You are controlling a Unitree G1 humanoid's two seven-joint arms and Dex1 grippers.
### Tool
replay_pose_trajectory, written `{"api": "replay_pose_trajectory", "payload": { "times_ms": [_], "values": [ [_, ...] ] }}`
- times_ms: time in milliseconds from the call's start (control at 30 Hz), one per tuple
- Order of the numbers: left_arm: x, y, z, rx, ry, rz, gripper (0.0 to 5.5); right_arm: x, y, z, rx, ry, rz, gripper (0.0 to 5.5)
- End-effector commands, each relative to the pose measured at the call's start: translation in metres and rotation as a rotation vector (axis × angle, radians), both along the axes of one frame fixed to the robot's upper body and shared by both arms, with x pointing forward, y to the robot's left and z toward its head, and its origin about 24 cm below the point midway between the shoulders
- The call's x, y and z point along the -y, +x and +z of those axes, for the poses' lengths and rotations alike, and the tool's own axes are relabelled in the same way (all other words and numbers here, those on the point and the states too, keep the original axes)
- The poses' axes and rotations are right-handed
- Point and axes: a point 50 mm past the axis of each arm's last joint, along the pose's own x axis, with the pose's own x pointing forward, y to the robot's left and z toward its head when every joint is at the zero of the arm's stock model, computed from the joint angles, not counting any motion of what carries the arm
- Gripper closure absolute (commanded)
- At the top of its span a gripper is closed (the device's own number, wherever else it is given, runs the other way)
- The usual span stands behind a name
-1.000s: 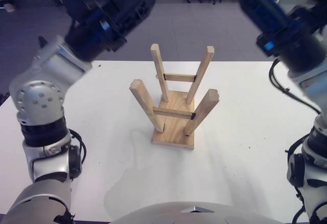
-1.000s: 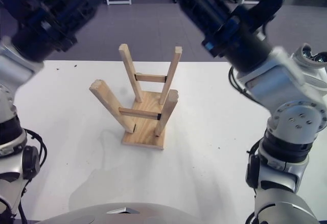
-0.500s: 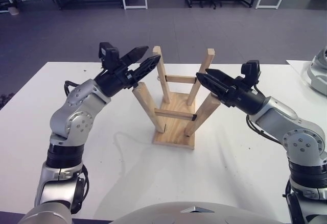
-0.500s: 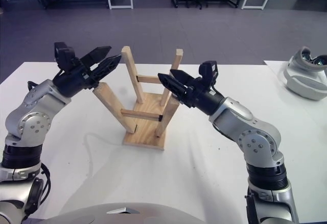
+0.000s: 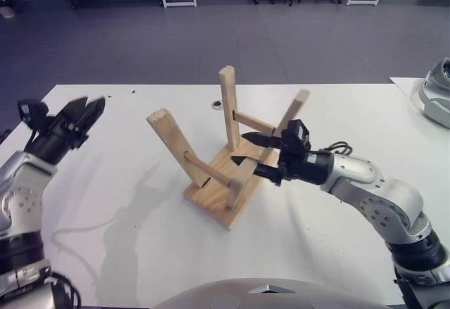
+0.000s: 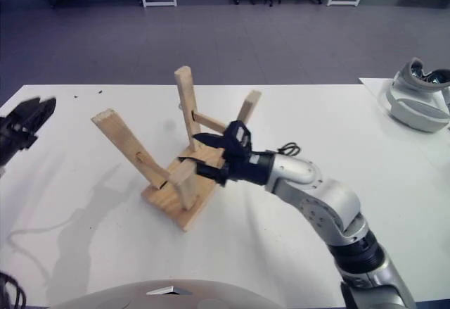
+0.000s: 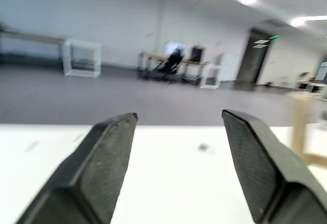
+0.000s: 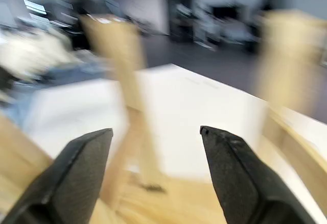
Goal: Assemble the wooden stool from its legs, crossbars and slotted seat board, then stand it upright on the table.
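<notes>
The wooden stool (image 5: pixel 223 198) lies upside down on the white table (image 5: pixel 126 253), its four legs pointing up and splaying outward, with crossbars (image 5: pixel 252 121) joining them. My right gripper (image 5: pixel 239 148) is open and among the legs, well above the seat board (image 6: pixel 181 207); I cannot tell whether it touches the wood. In the right wrist view its fingers (image 8: pixel 82 157) frame a leg (image 8: pixel 117 55) and the board. My left gripper (image 5: pixel 86 107) is open and holds nothing, well to the left of the stool, over the table's far left corner. A leg (image 7: pixel 301 127) shows beyond the left gripper (image 7: pixel 179 116).
A white headset (image 6: pixel 420 98) lies near the table's right edge. A small hole (image 5: pixel 216 103) marks the tabletop behind the stool. A black cable (image 5: pixel 337 146) loops at my right wrist. Bare tabletop spreads in front of the stool and to its left.
My left arm has drawn back to the left, away from the stool. My right gripper has dropped in among the legs. The stool has turned. The camera has barely shifted.
</notes>
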Motion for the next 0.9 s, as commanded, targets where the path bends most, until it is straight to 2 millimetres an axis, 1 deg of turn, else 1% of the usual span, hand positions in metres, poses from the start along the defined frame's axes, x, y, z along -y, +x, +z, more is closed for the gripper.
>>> {"api": "replay_pose_trajectory", "payload": {
  "times_ms": [33,100,133,167,200,233,267,300,333,367,400,467,500,533,567,600,667,700,767,833,900],
  "values": [
    [0.023,-0.025,-0.035,-0.211,0.239,-0.173,2.43,0.040,0.025,0.069,0.245,0.069,-0.239,2.29],
    [0.038,-0.038,-0.048,-0.300,0.352,-0.284,2.43,0.067,0.024,0.112,0.358,0.129,-0.304,2.29],
    [0.044,-0.045,-0.055,-0.350,0.432,-0.336,2.43,0.077,0.024,0.126,0.381,0.160,-0.308,2.29],
    [0.048,-0.050,-0.062,-0.391,0.499,-0.378,2.43,0.087,0.027,0.131,0.377,0.184,-0.317,2.29],
    [0.054,-0.051,-0.066,-0.403,0.536,-0.407,2.43,0.099,0.041,0.122,0.351,0.145,-0.378,2.29],
    [0.061,-0.049,-0.069,-0.410,0.570,-0.437,2.43,0.109,0.065,0.092,0.291,0.000,-0.483,2.29],
    [0.068,-0.047,-0.072,-0.415,0.602,-0.471,2.43,0.116,0.084,0.054,0.235,-0.175,-0.550,2.29],
    [0.077,-0.046,-0.076,-0.425,0.629,-0.514,2.43,0.121,0.097,0.010,0.161,-0.321,-0.576,2.29],
    [0.086,-0.046,-0.082,-0.437,0.650,-0.563,2.43,0.123,0.104,-0.033,0.069,-0.408,-0.566,2.29],
    [0.096,-0.044,-0.087,-0.438,0.658,-0.605,2.43,0.125,0.106,-0.073,0.011,-0.501,-0.554,2.29],
    [0.104,-0.042,-0.091,-0.435,0.661,-0.630,2.43,0.125,0.105,-0.101,-0.043,-0.539,-0.530,2.29],
    [0.119,-0.029,-0.097,-0.406,0.661,-0.640,2.43,0.120,0.094,-0.142,-0.110,-0.601,-0.450,2.29],
    [0.125,-0.020,-0.100,-0.377,0.654,-0.615,2.43,0.114,0.085,-0.157,-0.137,-0.615,-0.381,2.29],
    [0.131,-0.005,-0.101,-0.340,0.618,-0.565,2.43,0.112,0.075,-0.168,-0.154,-0.624,-0.305,2.29],
    [0.134,0.006,-0.102,-0.317,0.586,-0.521,2.43,0.111,0.069,-0.173,-0.166,-0.614,-0.255,2.29],
    [0.134,0.018,-0.103,-0.297,0.569,-0.466,2.43,0.112,0.064,-0.173,-0.176,-0.589,-0.222,2.29],
    [0.132,0.042,-0.102,-0.248,0.529,-0.332,2.43,0.117,0.049,-0.167,-0.180,-0.538,-0.153,2.29],
    [0.132,0.047,-0.099,-0.222,0.495,-0.288,2.43,0.118,0.044,-0.164,-0.171,-0.533,-0.134,2.29],
    [0.129,0.041,-0.095,-0.198,0.446,-0.260,2.43,0.125,0.040,-0.161,-0.141,-0.565,-0.199,2.29],
    [0.109,0.019,-0.097,-0.224,0.481,-0.215,2.43,0.140,0.027,-0.156,-0.129,-0.588,-0.326,2.29],
    [0.090,-0.001,-0.096,-0.259,0.517,-0.148,2.43,0.147,0.009,-0.152,-0.137,-0.611,-0.408,2.29]
  ]
}}
